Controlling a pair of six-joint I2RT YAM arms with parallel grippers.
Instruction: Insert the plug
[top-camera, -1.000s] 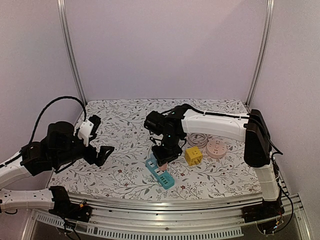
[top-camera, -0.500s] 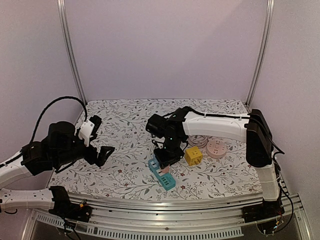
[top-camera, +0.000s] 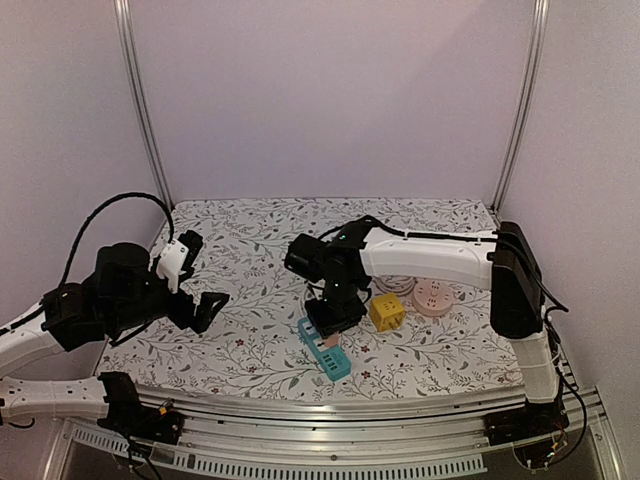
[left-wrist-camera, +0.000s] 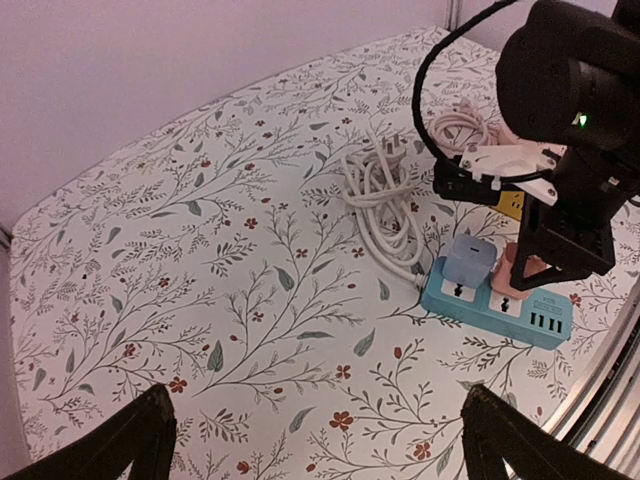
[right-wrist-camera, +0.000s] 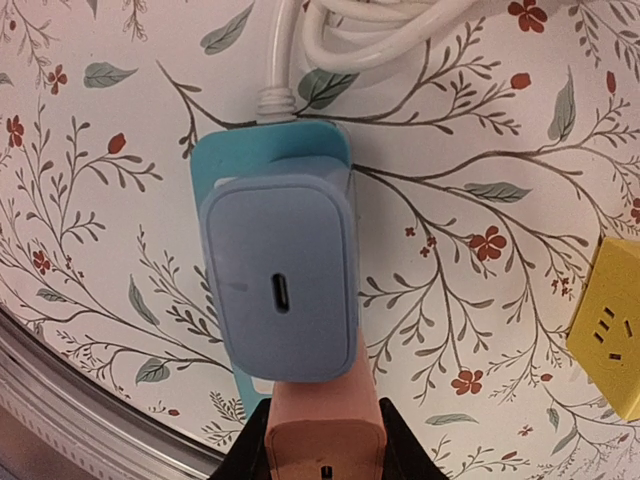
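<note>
A teal power strip (top-camera: 328, 355) lies near the table's front; it also shows in the left wrist view (left-wrist-camera: 500, 306) and the right wrist view (right-wrist-camera: 270, 155). A pale blue charger (left-wrist-camera: 468, 262) (right-wrist-camera: 280, 290) stands plugged into the strip's cable end. My right gripper (top-camera: 335, 314) (right-wrist-camera: 322, 448) is shut on a salmon-pink plug (right-wrist-camera: 322, 420) (left-wrist-camera: 515, 272). It holds the plug upright, right beside the blue charger, with its lower end at the strip's top face. How deep the plug sits is hidden. My left gripper (top-camera: 205, 305) (left-wrist-camera: 315, 450) is open and empty, above bare tablecloth to the left.
A yellow cube socket (top-camera: 387, 311) (right-wrist-camera: 610, 340) sits just right of the strip. A pink round socket (top-camera: 432, 297) lies further right. The strip's white coiled cable (top-camera: 398, 278) (left-wrist-camera: 385, 190) lies behind it. The metal front rail (top-camera: 330, 408) is close to the strip.
My right gripper has barely moved and still holds the pink plug at the power strip, next to the blue charger. The left arm has not moved.
</note>
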